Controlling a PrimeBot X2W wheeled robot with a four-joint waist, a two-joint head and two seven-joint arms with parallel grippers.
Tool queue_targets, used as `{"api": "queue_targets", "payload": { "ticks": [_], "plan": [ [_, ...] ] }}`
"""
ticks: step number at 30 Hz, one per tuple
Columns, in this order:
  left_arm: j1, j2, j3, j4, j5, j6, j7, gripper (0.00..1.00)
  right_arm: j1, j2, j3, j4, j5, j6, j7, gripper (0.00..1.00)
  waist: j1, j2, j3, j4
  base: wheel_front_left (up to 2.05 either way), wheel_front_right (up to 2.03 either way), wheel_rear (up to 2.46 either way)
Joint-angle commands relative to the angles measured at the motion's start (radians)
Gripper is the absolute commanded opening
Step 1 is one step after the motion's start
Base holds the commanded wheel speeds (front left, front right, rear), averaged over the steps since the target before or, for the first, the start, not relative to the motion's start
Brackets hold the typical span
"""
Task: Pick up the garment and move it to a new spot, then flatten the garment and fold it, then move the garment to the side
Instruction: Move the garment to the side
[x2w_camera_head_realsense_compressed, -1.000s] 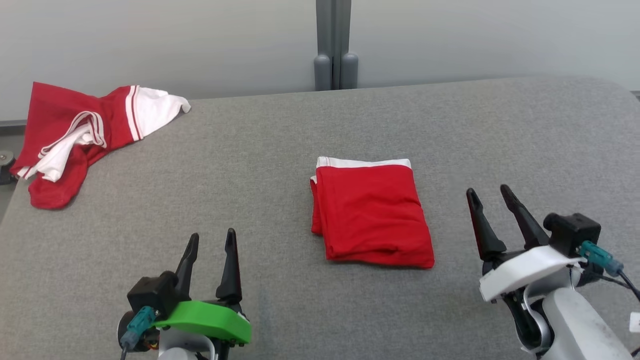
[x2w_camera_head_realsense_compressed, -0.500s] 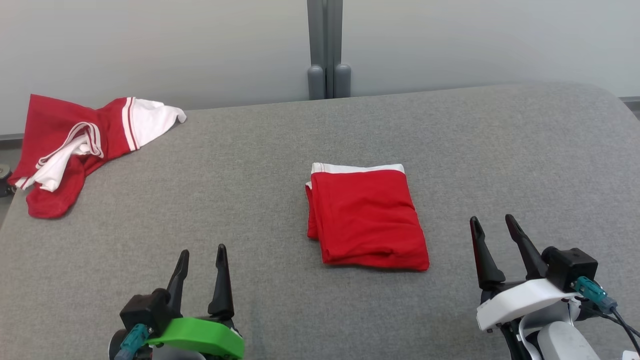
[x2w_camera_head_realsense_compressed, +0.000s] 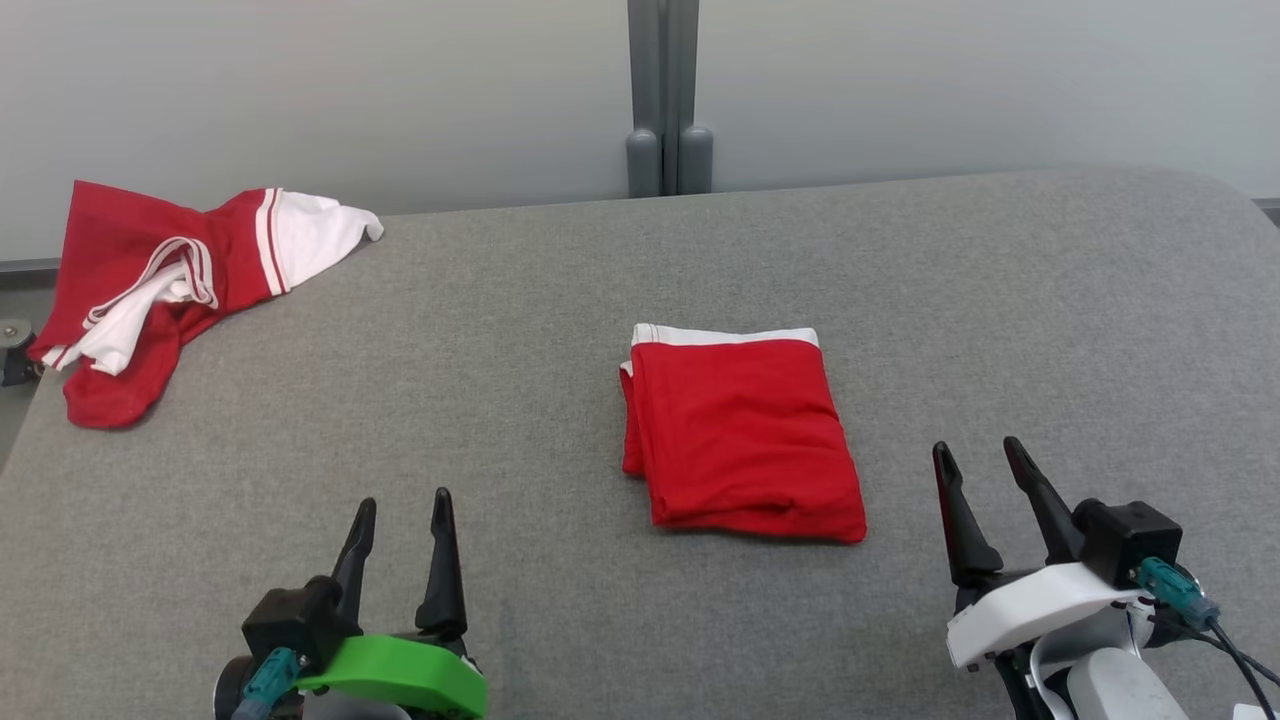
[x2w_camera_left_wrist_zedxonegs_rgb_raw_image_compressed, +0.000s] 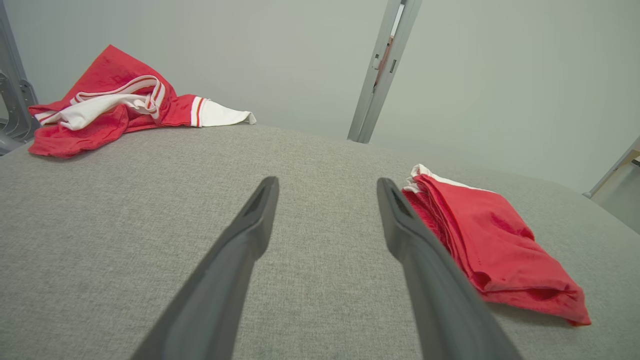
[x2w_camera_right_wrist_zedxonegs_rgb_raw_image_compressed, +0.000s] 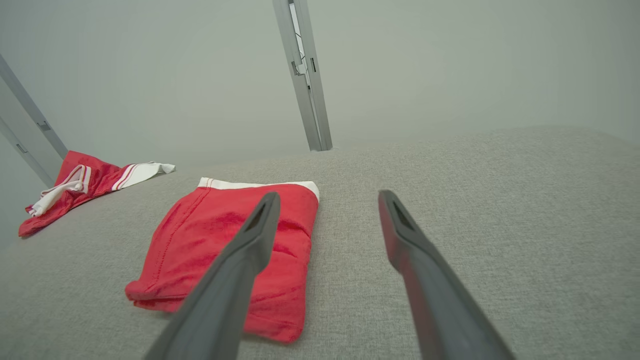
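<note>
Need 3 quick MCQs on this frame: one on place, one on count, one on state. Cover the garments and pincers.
1. Where is the crumpled red-and-white garment?
A) far left corner of the grey table
B) near right edge
C) table centre

2. How many garments lie on the table?
A) one
B) two
C) three

3. The folded red garment is:
A) lifted off the table
B) draped over the table edge
C) lying free, with the left pincer and right pincer open on either side

Key:
1 A: the head view shows it bunched at the far left corner.
2 B: one is crumpled, one is folded.
3 C: it lies flat, and both pincers are open and apart from it.
</note>
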Motion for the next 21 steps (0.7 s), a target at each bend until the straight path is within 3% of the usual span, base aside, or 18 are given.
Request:
{"api": "queue_targets", "payload": {
  "ticks": [1,11,21],
  "plan": [
    [0.010,0.003,0.002,-0.004,0.003,0.004,0.000,1.00,0.007,-0.002,-0.005,0.006,-0.014,-0.001,0.002,1.00,0.0000,-0.0001,0.002,0.001,0.00,0.00,0.00],
    [-0.036,0.003,-0.022,-0.033,0.002,0.006,0.000,1.00,-0.072,-0.011,-0.062,-0.003,-0.004,-0.001,0.098,1.00,0.0000,-0.0001,0.073,0.047,0.00,0.00,0.00],
    [-0.081,0.003,-0.051,-0.068,-0.022,0.014,0.000,1.00,-0.243,-0.097,-0.030,0.041,0.081,-0.001,0.409,1.00,0.0000,-0.0001,0.153,0.138,0.00,0.00,0.00]
  ]
}}
